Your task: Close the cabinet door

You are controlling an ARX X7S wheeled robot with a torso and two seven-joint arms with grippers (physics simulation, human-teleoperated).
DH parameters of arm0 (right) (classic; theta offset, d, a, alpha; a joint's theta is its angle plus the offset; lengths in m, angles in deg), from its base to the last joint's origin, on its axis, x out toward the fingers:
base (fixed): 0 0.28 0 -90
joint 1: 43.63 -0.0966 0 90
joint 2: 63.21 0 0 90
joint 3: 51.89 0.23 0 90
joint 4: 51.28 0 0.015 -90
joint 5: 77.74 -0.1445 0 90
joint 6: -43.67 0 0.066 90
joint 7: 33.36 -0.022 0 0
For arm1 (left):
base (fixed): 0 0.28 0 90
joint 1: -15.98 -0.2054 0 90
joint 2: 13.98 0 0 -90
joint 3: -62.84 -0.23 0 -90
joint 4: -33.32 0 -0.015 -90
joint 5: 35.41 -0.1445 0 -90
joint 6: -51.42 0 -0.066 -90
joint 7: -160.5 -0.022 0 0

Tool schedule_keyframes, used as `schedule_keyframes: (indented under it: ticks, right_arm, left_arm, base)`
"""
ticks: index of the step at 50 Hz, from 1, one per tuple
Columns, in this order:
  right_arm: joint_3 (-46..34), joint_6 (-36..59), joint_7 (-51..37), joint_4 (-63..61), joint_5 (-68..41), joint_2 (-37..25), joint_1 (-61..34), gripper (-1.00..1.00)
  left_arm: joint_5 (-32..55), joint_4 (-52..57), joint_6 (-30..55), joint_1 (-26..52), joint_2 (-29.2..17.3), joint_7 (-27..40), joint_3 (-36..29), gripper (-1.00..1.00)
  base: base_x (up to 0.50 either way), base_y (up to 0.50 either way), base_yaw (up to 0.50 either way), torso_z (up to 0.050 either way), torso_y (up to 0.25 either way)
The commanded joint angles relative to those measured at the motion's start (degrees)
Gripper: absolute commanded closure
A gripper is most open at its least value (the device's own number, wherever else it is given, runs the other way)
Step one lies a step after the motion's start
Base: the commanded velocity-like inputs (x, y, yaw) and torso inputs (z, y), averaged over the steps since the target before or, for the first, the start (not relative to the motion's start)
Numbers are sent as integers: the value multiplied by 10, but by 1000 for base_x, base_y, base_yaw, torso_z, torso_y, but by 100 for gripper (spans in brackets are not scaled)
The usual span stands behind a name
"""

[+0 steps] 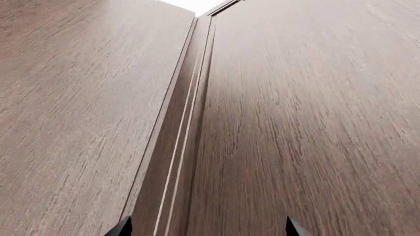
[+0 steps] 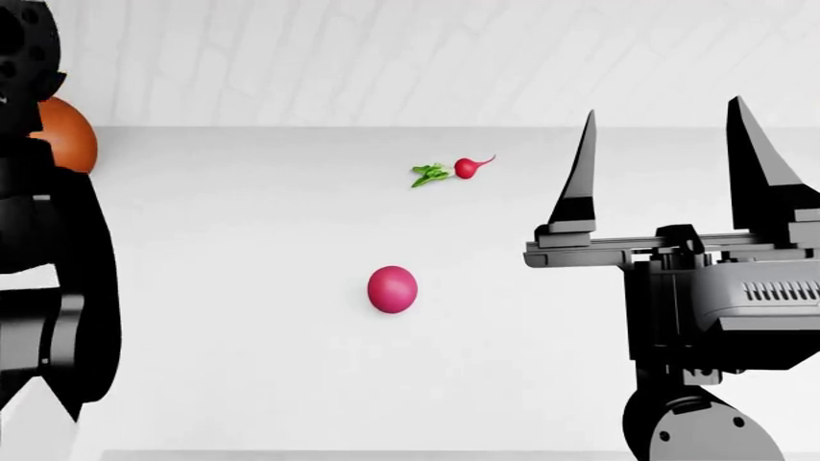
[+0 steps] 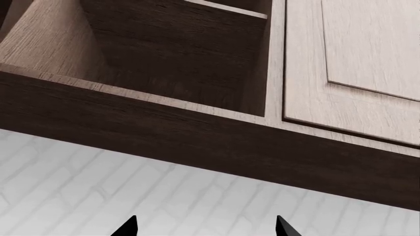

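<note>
The right wrist view looks up at a wall cabinet [image 3: 196, 142] with one compartment [image 3: 177, 54] standing open, dark inside. A light wood panel [image 3: 39, 44] slants off that opening's side; it looks like the swung-out cabinet door. My right gripper [image 3: 205, 228] is open and empty below the cabinet, over the white brick wall. In the head view it [image 2: 666, 163] is raised with its fingers pointing up. My left gripper [image 1: 206, 230] is open, close to two dark wood panels [image 1: 308, 128] that meet at a narrow edge [image 1: 180, 142].
A closed light wood door [image 3: 354, 64] is beside the open compartment. On the white counter [image 2: 256, 365] lie a pink-red ball [image 2: 392, 289], a radish [image 2: 464, 168] and an orange round thing [image 2: 67, 134] behind my left arm [image 2: 52, 288].
</note>
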Motion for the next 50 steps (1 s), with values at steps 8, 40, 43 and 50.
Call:
schedule_keyframes:
  ticks: [8,40,43,50]
  right_arm:
    - [0,-5,-5,2,-4,-3,1,-100]
    - [2,8,-9,-13,-13,-14,-3,-100]
    - [2,12,-8,-15,-15,-15,-7,-100]
    - [2,18,-8,-19,-17,-17,-9,-100]
  left_arm:
    - [-116,-313,-167,76,56,-76,-50,-100]
    - [-186,-324,-157,83,41,-131,-143,-100]
    - [-202,-379,-206,99,53,-154,-160,-100]
    - [-227,-550,-345,119,117,-129,-208,-100]
  base:
    - [0,0,0,0,0]
    - [0,0,0,0,0]
    - [0,0,0,12,-102]
    - [0,0,0,35,-186]
